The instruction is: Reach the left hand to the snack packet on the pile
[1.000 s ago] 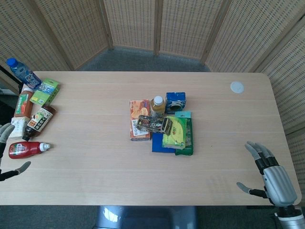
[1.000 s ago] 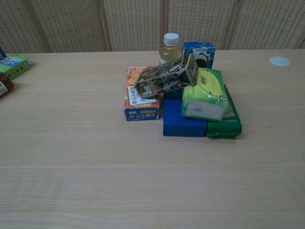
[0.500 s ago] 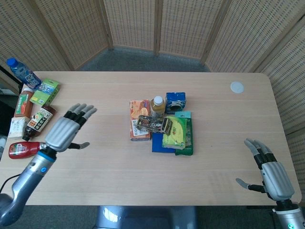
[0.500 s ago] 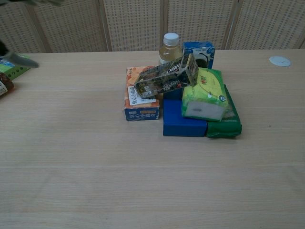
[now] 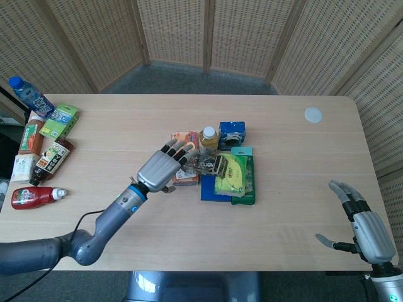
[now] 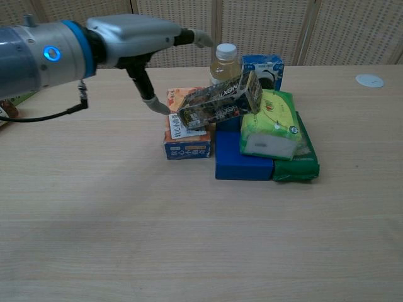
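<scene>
A dark, shiny snack packet point(image 5: 205, 164) point(image 6: 220, 101) lies tilted on top of the pile in the table's middle, propped on an orange box point(image 5: 182, 142) point(image 6: 186, 138) and a blue box point(image 6: 242, 163). My left hand point(image 5: 162, 167) point(image 6: 135, 33) hovers above the pile's left side, fingers spread, holding nothing; its fingertips point(image 5: 179, 148) reach over the orange box, just left of the packet. My right hand point(image 5: 366, 229) is open at the table's near right edge, far from the pile.
The pile also holds a yellow-green packet point(image 6: 271, 123), a green packet point(image 6: 302, 160), a juice bottle point(image 6: 224, 61) and a blue carton point(image 6: 264, 69). Bottles and boxes point(image 5: 44, 148) crowd the left edge. A white disc point(image 5: 313, 114) lies far right.
My left hand swung in from the table's left edge to just above the pile's left side. The right hand shifted only slightly. The pile has not moved.
</scene>
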